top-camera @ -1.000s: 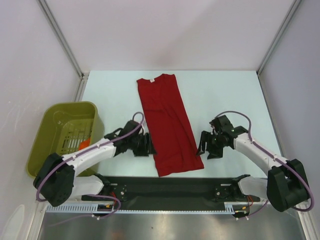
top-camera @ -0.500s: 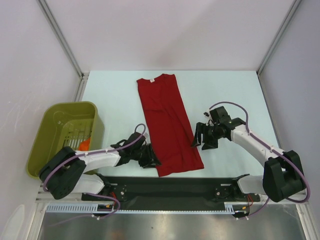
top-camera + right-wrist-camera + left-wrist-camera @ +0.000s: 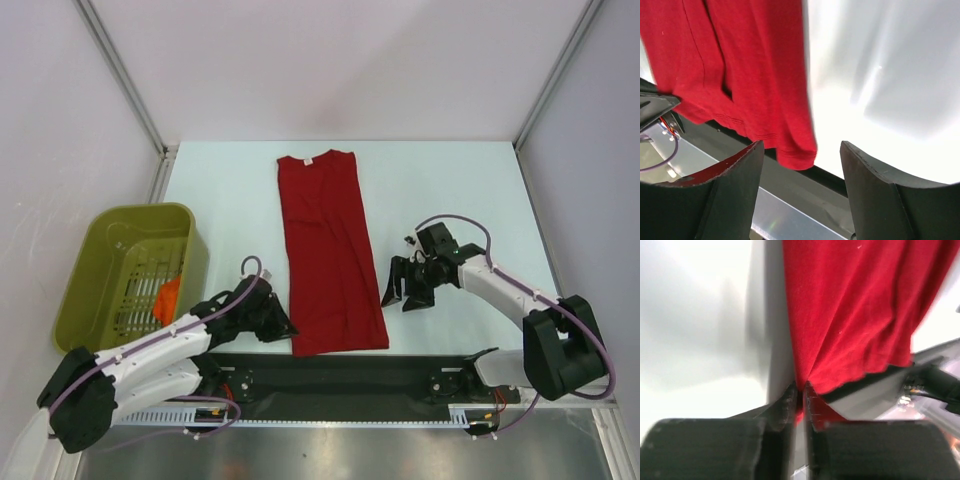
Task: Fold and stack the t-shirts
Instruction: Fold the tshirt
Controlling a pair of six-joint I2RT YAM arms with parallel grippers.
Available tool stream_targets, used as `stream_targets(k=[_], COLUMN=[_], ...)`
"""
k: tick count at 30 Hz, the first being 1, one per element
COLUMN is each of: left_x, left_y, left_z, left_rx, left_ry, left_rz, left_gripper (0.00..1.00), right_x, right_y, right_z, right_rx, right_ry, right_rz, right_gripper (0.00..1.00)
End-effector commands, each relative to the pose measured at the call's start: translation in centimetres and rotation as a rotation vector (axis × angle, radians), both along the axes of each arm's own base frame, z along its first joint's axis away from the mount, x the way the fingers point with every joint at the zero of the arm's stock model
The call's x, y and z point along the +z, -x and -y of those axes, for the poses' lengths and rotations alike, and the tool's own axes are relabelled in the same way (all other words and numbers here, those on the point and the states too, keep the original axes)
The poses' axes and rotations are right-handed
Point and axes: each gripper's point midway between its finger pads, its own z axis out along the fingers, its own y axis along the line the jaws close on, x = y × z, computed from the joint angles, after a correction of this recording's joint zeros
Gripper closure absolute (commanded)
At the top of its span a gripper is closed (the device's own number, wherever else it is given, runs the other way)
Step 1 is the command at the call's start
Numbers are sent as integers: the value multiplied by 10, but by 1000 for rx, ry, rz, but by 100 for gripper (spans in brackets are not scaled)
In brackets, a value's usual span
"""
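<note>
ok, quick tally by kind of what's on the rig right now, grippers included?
t-shirt: 1
basket: 1
orange item in the basket, can't tell what: 1
grippers: 2 (left gripper, right gripper)
Total: 5

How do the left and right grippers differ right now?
The left gripper is shut, pinching the shirt by its near left corner. The right gripper is open and holds nothing. The left gripper sits close to the hem, while the right gripper sits a little farther up, beside the right edge. Both are close beside the same shirt.
</note>
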Motion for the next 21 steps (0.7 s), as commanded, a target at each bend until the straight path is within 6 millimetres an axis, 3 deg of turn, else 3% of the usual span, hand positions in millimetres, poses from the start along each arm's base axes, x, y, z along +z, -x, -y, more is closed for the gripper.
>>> stream_targets(k=[1, 3, 7, 9, 11, 12, 14, 15, 16, 18, 20, 21], left_x=[-15, -14, -9, -1, 20, 43, 61, 79, 88, 98, 89, 100], left_y=[13, 15, 21, 23, 16, 5, -1, -14, -9, -22, -23, -31], left_z=[-33, -40, -48, -50, -40, -20, 4, 26, 43, 71, 91, 104], left_rx=[16, 5, -25, -45, -105, -142, -221, -244, -309, -363, -450, -466], left_ry=[-165, -202, -241, -242, -201, -117, -32, 56, 133, 170, 156, 178], left_rz=[-41, -44, -43, -37, 53, 137, 196, 261, 257, 289, 280, 310], left_gripper=[77, 67, 38, 38, 50, 53, 53, 51, 50, 49, 48, 48], right_x=[0, -1, -1, -3, 0, 0, 2, 2, 2, 1, -1, -2], right_y=[-1, -2, -8, -10, -14, -13, -16, -18, -18, -18, -17, -17], right_z=[-16, -20, -24, -25, -24, -23, -21, -17, -15, -9, -5, -1], right_rx=[37, 47, 51, 60, 68, 71, 71, 66, 66, 54, 43, 29], right_ry=[-51, -50, -58, -55, -48, -44, -40, -38, -38, -35, -40, -43], right_rz=[6, 9, 13, 7, 14, 10, 19, 24, 22, 20, 9, 2], right_gripper=[32, 32, 32, 32, 32, 32, 32, 32, 32, 32, 32, 32])
